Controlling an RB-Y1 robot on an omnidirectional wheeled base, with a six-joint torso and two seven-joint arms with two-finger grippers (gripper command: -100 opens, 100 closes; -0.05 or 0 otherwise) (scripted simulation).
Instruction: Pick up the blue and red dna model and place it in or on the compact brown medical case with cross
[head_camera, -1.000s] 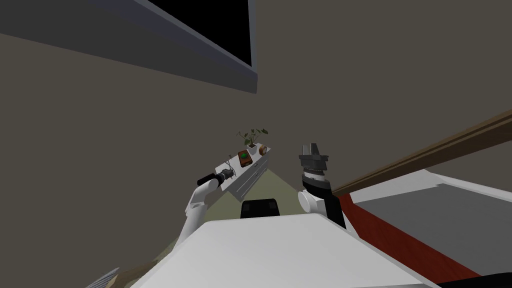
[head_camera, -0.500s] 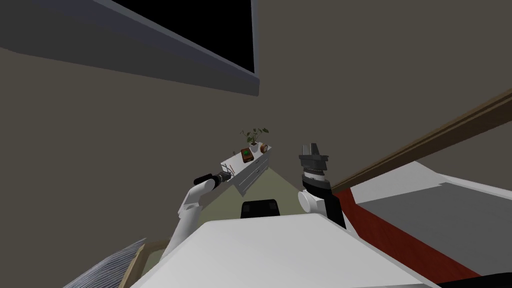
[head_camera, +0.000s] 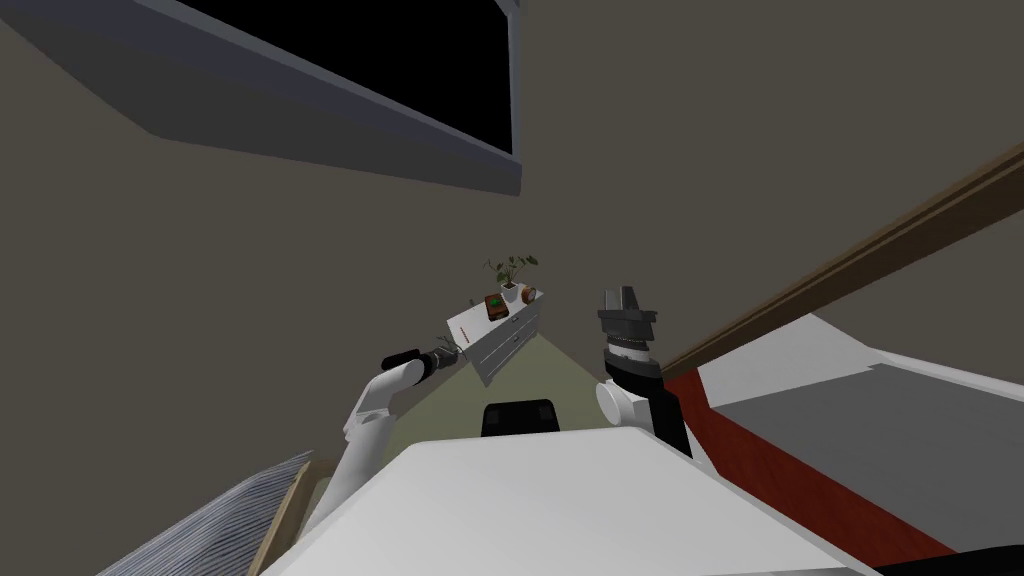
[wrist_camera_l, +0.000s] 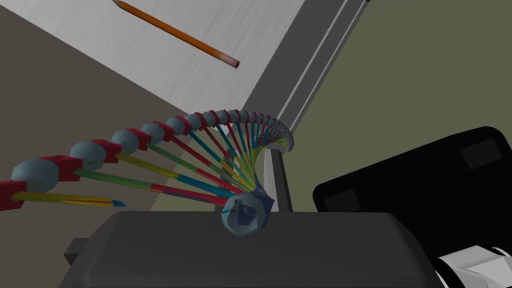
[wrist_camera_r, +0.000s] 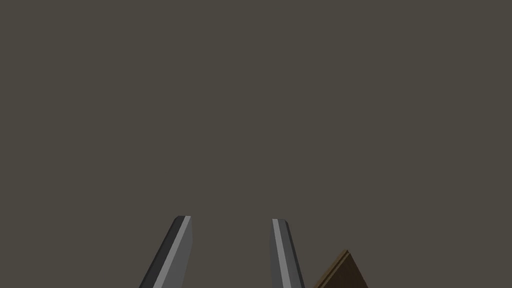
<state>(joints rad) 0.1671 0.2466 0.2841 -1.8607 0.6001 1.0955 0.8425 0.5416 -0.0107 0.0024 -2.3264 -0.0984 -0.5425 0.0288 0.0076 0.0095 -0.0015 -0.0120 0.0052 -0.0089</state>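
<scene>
The DNA model (wrist_camera_l: 165, 150), a twisted ladder of grey-blue balls, red blocks and coloured rungs, is held in my left gripper (wrist_camera_l: 250, 172), which is shut on its near end. In the head view that gripper (head_camera: 447, 352) hovers just off the near end of a white dresser (head_camera: 470, 328). The brown case with a green cross (head_camera: 494, 306) lies farther along the dresser top. My right gripper (head_camera: 622, 300) is raised, pointing up, with its fingers (wrist_camera_r: 182, 240) open and nothing between them.
An orange pencil (wrist_camera_l: 175, 34) lies on the dresser top near the left hand. A potted plant (head_camera: 512, 272) and a round brown object (head_camera: 527, 295) stand beyond the case. A red and white bed (head_camera: 850, 400) is at right, a striped framed thing (head_camera: 220, 520) at lower left.
The head view has shifted slightly: the dresser looks a little smaller, and more of the striped framed thing has come into view. My left arm swung slightly left, still holding the model.
</scene>
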